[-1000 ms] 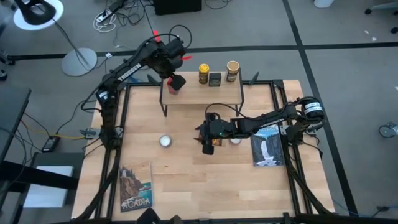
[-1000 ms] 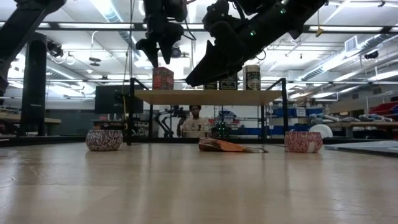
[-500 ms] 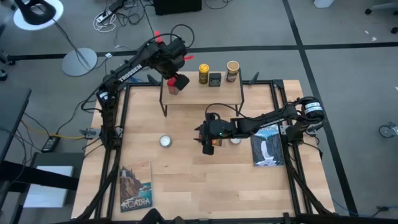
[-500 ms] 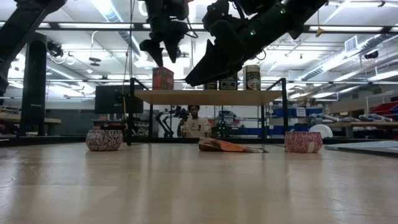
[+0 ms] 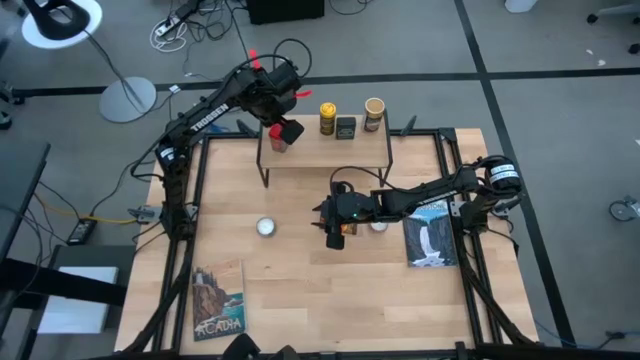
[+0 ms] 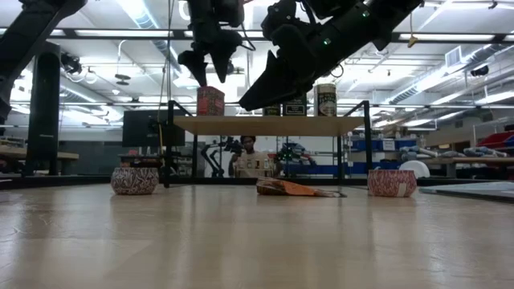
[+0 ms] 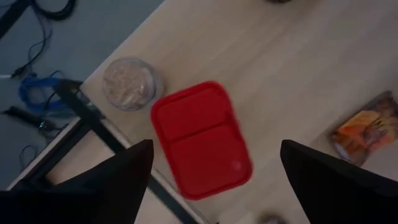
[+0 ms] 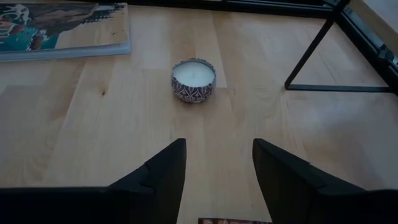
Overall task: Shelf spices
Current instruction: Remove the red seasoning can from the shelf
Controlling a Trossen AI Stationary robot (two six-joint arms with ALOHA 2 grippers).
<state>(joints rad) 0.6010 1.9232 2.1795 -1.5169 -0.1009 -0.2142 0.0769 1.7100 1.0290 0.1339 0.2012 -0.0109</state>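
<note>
The left gripper (image 7: pixel 211 180) hangs directly over the red tin (image 7: pixel 200 138) on the shelf (image 5: pixel 325 148), fingers spread wide and empty. The right gripper (image 8: pixel 214 168), fingers partly open and holding nothing, hovers over the orange packet (image 6: pixel 293 189) lying flat on the tabletop (image 5: pixel 300 290) directly beneath it, the nearer arm for that pick. On the shelf also stand a yellow jar (image 5: pixel 327 118), dark tin (image 5: pixel 346 127) and tan jar (image 5: pixel 374 113).

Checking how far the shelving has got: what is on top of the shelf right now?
On the shelf stand a red tin, a yellow jar, a dark tin and a tan jar. The left gripper, open, partly covers the red tin from above.
</note>
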